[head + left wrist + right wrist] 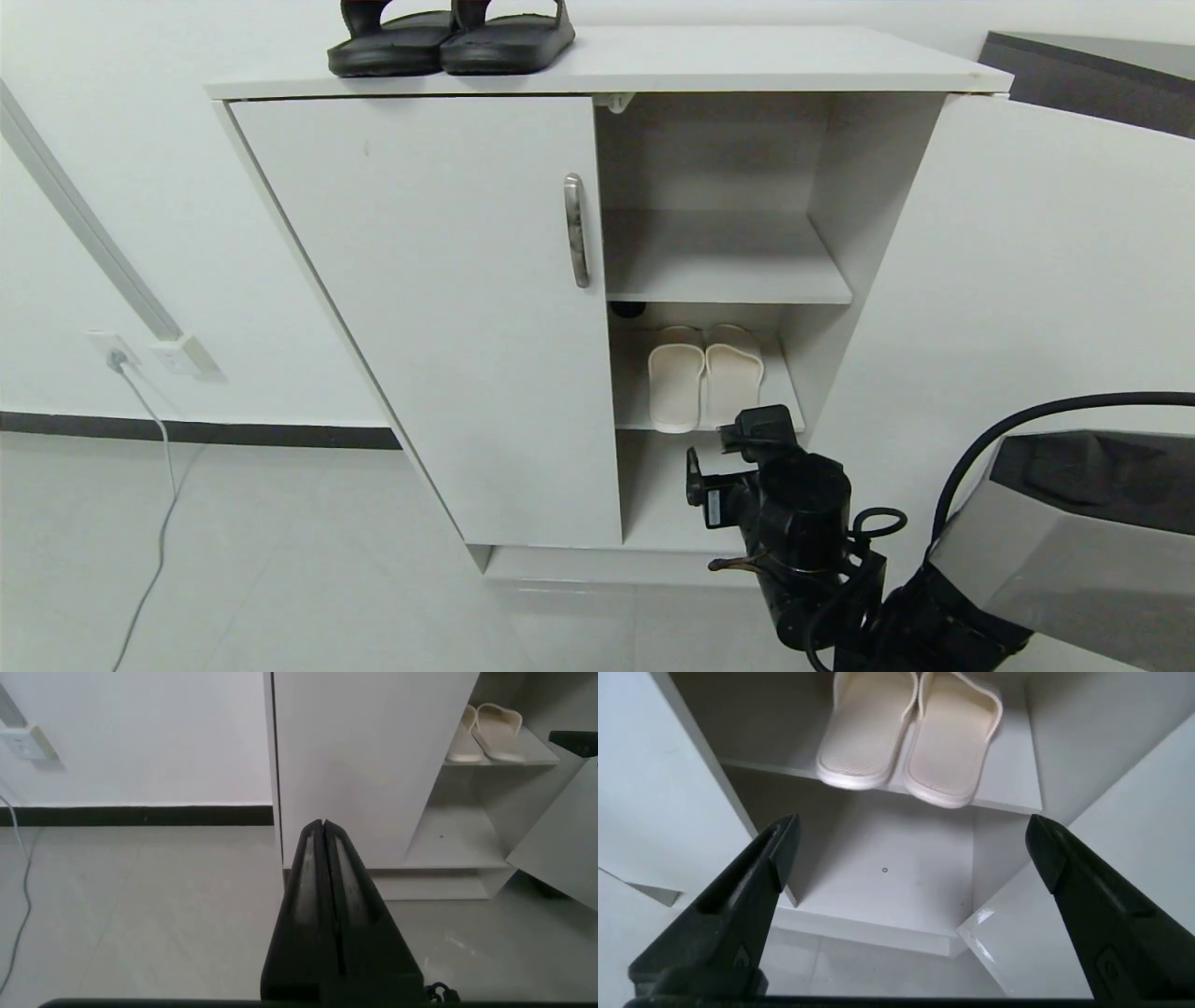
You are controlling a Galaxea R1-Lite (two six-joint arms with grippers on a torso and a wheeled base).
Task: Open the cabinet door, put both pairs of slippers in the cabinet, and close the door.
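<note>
A pair of black slippers (450, 39) stands on top of the white cabinet (747, 58). A pair of white slippers (705, 373) (910, 733) (486, 733) lies side by side on the middle shelf behind the open right door (1018, 271). The left door (420, 308) is closed, with its metal handle (576, 229) at its inner edge. My right gripper (730, 453) (913, 831) hangs open and empty just in front of the shelf with the white slippers, above the bottom compartment. My left gripper (323, 826) is shut on nothing, low over the floor, facing the cabinet's closed door.
The upper shelf (724, 266) and bottom compartment (878, 877) hold nothing. A wall socket (117, 359) with a cable (159, 523) trailing over the floor is at the left. A dark surface (1092, 65) shows at the top right behind the open door.
</note>
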